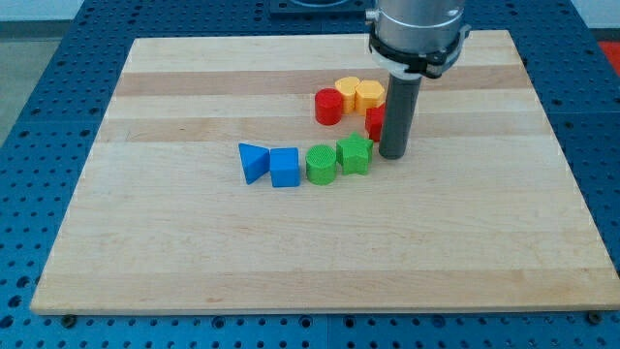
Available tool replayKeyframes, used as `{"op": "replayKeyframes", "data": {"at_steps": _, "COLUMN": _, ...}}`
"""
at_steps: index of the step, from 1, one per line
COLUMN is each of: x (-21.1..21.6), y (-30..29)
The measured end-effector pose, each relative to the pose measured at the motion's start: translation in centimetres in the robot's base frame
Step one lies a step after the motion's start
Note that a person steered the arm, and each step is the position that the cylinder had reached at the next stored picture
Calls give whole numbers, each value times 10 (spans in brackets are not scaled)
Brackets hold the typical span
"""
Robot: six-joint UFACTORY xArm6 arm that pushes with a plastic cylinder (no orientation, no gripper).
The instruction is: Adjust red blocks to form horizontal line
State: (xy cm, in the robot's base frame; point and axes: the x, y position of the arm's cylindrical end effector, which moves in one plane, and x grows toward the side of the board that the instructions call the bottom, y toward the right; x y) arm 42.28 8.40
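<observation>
A red cylinder block (328, 106) stands on the wooden board (194, 242) above centre. A second red block (375, 121) lies to its lower right, partly hidden behind my rod, so its shape cannot be made out. My tip (393, 155) rests on the board just right of that red block and right of the green star-like block (355, 154). Two yellow blocks (359, 92) sit touching each other, just right of and above the red cylinder.
A row runs left from my tip: a green star-like block, a green cylinder (321, 164), a blue cube (285, 167) and a blue triangular block (254, 161). The board lies on a blue perforated table (39, 116).
</observation>
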Motion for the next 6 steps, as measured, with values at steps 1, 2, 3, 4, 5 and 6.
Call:
{"op": "replayKeyframes", "data": {"at_steps": 1, "x": -17, "y": -10}}
{"op": "replayKeyframes", "data": {"at_steps": 2, "x": -24, "y": -13}}
{"op": "replayKeyframes", "data": {"at_steps": 3, "x": -19, "y": -19}}
{"op": "replayKeyframes", "data": {"at_steps": 4, "x": -17, "y": -20}}
{"op": "replayKeyframes", "data": {"at_steps": 5, "x": -19, "y": -20}}
{"op": "replayKeyframes", "data": {"at_steps": 6, "x": -16, "y": -15}}
